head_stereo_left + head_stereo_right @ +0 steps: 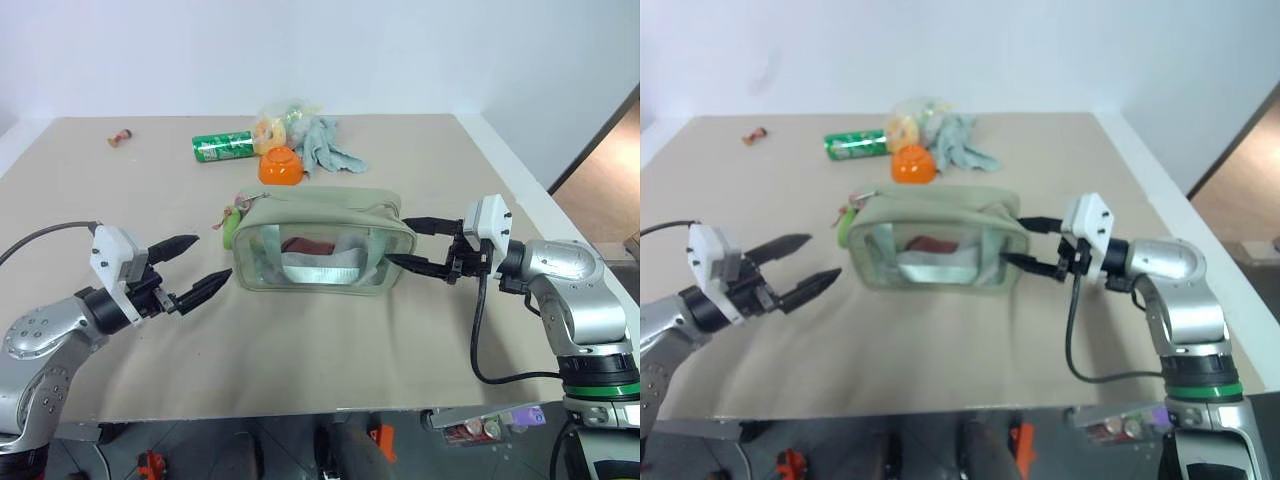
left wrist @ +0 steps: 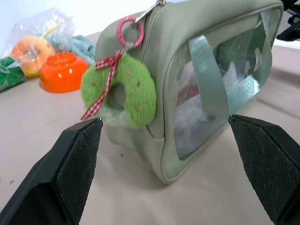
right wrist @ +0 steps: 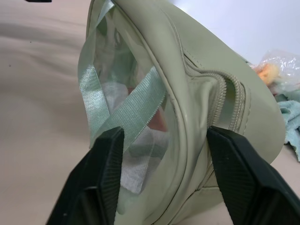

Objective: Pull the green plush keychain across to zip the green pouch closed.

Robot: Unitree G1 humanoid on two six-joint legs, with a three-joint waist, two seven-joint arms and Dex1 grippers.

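Both grippers stand open: left gripper [image 1: 195, 267] just short of the green pouch [image 1: 318, 240], right gripper [image 1: 420, 245] straddling its opposite end. Boxy, sage, clear-windowed, it sits mid-table. Fuzzy green plush keychain [image 2: 124, 91] hangs at its left end.

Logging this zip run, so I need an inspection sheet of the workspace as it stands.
Surface: tan table, bare in front.
Job's things: green pouch upright mid-table; green plush keychain hanging at its left end.
Clutter: orange bowl, green can, grey-green cloth, plastic bag behind pouch; small item far left.
Pincers: left pincer open, short of keychain; right pincer open around pouch's right end.
Cables: black cable hanging from right wrist.
Surroundings: white wall.
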